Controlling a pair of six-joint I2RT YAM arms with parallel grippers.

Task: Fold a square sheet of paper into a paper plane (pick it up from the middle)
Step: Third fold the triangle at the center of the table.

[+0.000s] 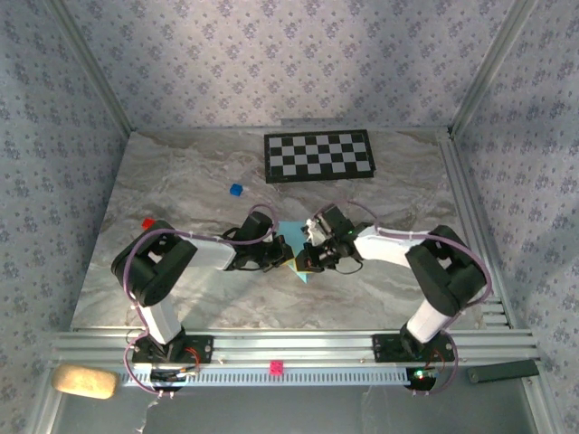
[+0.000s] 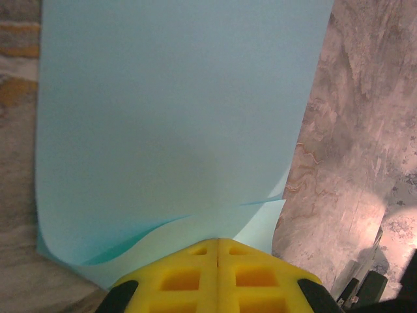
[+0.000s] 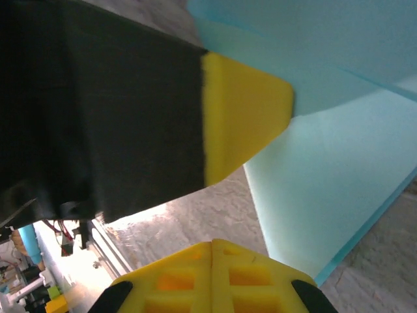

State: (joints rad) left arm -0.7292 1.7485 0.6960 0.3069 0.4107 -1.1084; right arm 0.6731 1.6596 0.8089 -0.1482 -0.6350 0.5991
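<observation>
The left gripper [image 2: 217, 242] is pinching the partly folded square sheet of paper [image 2: 176, 117] — jaws fully closed; the right gripper [image 3: 213, 244] is sitting closed beside its edge — hold unclear.

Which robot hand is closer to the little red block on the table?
Left. The left gripper, shut on the square sheet of paper, is right of the red block; the right gripper is beyond it, farther right.

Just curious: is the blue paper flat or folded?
Folded over: the square sheet of paper shows two overlapping layers in the left wrist view.
</observation>
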